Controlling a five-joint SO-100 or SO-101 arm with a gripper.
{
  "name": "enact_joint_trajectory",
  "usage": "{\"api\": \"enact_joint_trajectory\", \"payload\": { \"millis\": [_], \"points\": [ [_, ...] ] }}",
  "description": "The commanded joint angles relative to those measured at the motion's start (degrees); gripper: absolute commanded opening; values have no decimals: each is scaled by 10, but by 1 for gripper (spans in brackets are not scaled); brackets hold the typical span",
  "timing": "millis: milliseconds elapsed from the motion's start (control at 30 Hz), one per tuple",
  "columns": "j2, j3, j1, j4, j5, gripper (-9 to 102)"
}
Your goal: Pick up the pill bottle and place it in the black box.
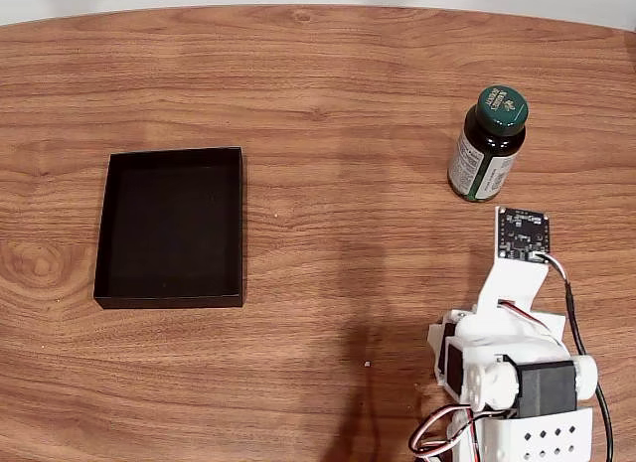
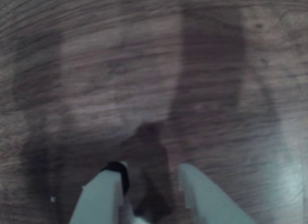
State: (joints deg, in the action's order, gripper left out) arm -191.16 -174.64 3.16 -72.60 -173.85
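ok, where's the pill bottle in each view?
Fixed view: pill bottle stands upright at upper right, just beyond the arm, far right of the black box.
Wrist view: blurred tabletop beyond the gripper; no bottle there.
Shared landmark: the wood-grain table.

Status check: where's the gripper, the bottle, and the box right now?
Gripper open, empty, over bare wood. Bottle upright on table, untouched, beyond the arm. Box empty, far left in fixed view. Nothing between them.

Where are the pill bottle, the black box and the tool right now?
pill bottle (image 1: pixel 484 164): fixed view, on its label.
black box (image 1: pixel 171 225): fixed view, on its bare floor.
tool (image 2: pixel 151 185): wrist view, midway between its pale fingertips.
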Motion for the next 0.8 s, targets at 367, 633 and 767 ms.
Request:
{"api": "enact_joint_trajectory", "payload": {
  "millis": [367, 633, 767],
  "points": [
    [-1, 11, 5, 81, -79, 14],
    [0, 11, 60, 192, -108, 18],
    [0, 11, 82, 228, -97, 21]
  ]
}}
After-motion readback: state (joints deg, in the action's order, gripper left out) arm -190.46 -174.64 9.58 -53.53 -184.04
